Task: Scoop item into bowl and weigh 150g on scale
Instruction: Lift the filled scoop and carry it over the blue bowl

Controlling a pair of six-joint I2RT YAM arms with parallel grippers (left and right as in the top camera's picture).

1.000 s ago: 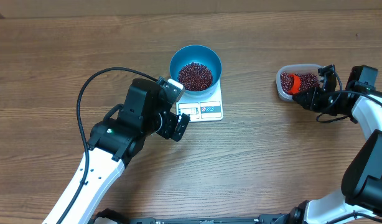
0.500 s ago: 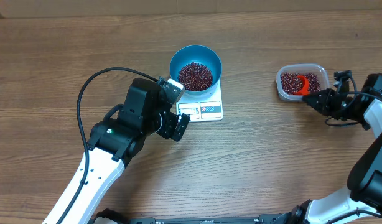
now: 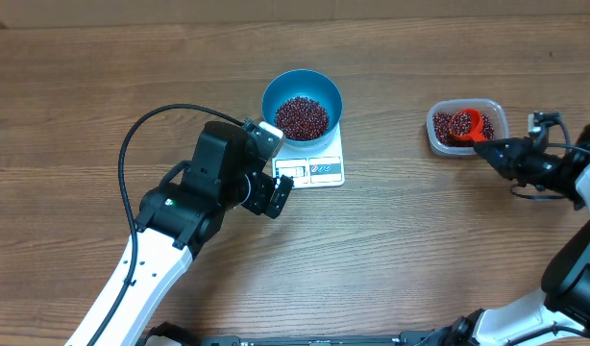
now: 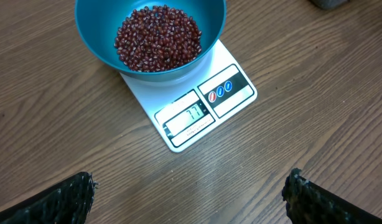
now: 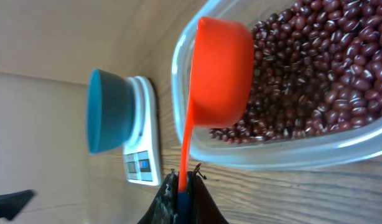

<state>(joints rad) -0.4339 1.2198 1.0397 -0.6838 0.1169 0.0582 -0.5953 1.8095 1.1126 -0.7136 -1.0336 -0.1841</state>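
Observation:
The blue bowl point(image 3: 303, 104) stands on the white scale point(image 3: 319, 169) with a heap of red-brown beans point(image 3: 303, 116) in it. In the left wrist view the bowl point(image 4: 91, 31) and its beans point(image 4: 157, 37) sit on the scale point(image 4: 231, 93), whose display reads 77. My left gripper point(image 3: 276, 192) hangs open just front-left of the scale, its fingers point(image 4: 76, 193) far apart with nothing between them. My right gripper point(image 3: 500, 152) is shut on the handle of an orange scoop point(image 3: 465, 124), which holds beans above the clear container point(image 3: 504, 120). The right wrist view shows the scoop point(image 5: 222, 68) over the container's beans point(image 5: 321, 62).
The clear container point(image 5: 290, 152) stands on the wooden table at the far right, about two hand widths from the scale point(image 5: 144, 124). A black cable point(image 3: 146, 130) loops over the left arm. Bare wood lies between scale and container.
The right gripper has drawn back to the right, and the scoop has turned from lying in the beans to cup-up with beans in it. The left arm has not moved.

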